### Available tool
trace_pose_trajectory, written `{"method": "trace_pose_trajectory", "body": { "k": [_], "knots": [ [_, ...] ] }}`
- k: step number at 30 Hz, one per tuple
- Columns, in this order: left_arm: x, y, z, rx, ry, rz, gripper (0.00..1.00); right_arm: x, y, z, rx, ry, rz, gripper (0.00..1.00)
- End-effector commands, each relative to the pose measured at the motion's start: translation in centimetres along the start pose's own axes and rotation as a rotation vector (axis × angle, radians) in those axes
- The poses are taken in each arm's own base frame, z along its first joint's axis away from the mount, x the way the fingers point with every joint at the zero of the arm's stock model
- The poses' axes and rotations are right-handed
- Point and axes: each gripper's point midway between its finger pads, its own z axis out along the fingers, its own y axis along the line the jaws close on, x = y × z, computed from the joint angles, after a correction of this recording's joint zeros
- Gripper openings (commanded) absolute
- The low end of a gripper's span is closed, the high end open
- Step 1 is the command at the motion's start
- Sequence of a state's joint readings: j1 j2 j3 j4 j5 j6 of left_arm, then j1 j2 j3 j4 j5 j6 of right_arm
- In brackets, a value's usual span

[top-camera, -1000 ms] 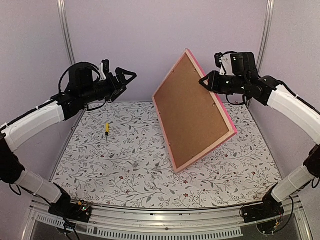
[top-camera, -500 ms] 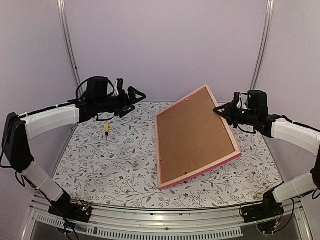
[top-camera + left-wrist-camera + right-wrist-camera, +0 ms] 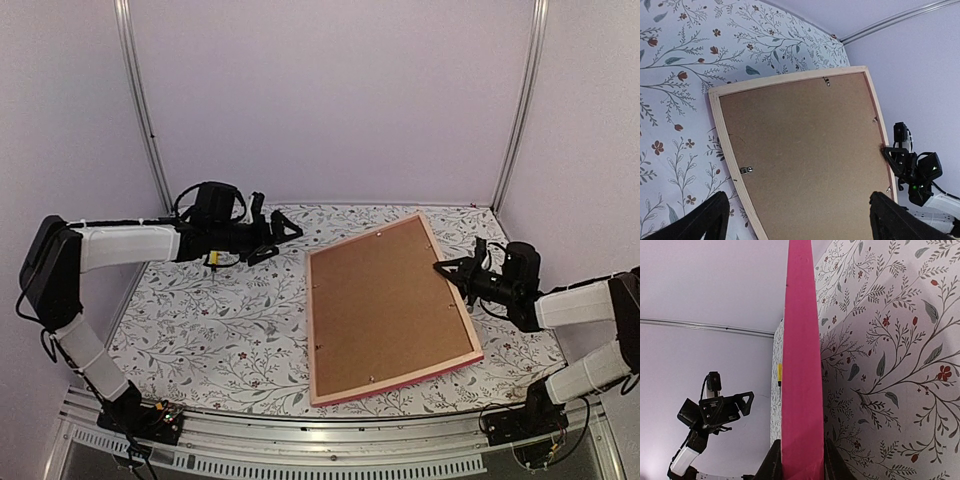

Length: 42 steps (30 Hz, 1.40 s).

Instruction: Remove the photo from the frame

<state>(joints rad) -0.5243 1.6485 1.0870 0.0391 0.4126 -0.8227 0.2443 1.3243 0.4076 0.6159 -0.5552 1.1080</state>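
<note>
While it is held tilted, back-up, at centre right of the top view, you have one frame (image 3: 309, 320), its one brown backing board (image 3: 385, 300) hiding the photo. Your right gripper (image 3: 446, 269) is clamped on its right edge, and your left gripper (image 3: 281, 240) gapes free near one yellow screwdriver (image 3: 212, 257).

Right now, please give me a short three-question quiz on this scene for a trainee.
1. True or false: the large rectangular pink-bordered frame is held tilted with its plain brown backing board facing up.
2. Which hand is shut on the frame's edge: A) left hand, B) right hand?
3. Fill in: the small yellow tool lies near the ___ hand.
Key: 1 true; 2 B; 3 left.
</note>
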Motion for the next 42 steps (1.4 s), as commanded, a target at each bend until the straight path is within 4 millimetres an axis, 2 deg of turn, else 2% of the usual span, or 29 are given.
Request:
{"method": "trace_pose_trajectory", "body": {
  "k": [1,7,12,16,21,26,33,39,42],
  "knots": [
    [2.3,0.7,1.8,-0.001,0.06,0.034,0.99,-0.9,4.7,-1.0,-0.262,-0.049,-0.044,0.0],
    [4.1,2.9,3.5,-0.047,0.107,0.015,1.0,-0.9,2.2,-0.7,-0.281,-0.097,-0.02,0.0],
    [5.0,4.7,4.4,-0.099,0.125,0.001,0.99,-1.3,1.9,0.1,-0.351,-0.11,0.005,0.0],
    [5.8,6.0,4.7,-0.13,0.143,-0.01,0.99,-0.9,-0.9,1.5,-0.307,-0.085,0.068,0.0],
    [6.7,7.3,5.0,-0.157,0.16,-0.017,0.99,-0.4,-3.5,2.2,-0.228,-0.077,0.087,0.0],
    [7.5,8.1,5.3,-0.164,0.178,-0.024,0.99,0.2,-6.2,2.8,-0.107,-0.06,0.079,0.2],
    [8.0,8.3,5.7,-0.161,0.189,-0.024,0.99,0.7,-8.5,3.2,0.061,-0.006,0.018,0.54],
    [8.1,8.3,5.7,-0.159,0.187,-0.021,0.99,1.5,-10.6,3.0,0.191,0.045,0.014,0.71],
    [8.0,8.2,5.6,-0.157,0.186,-0.021,0.99,1.3,-11.2,2.7,0.274,0.047,-0.025,0.78]
  ]
}}
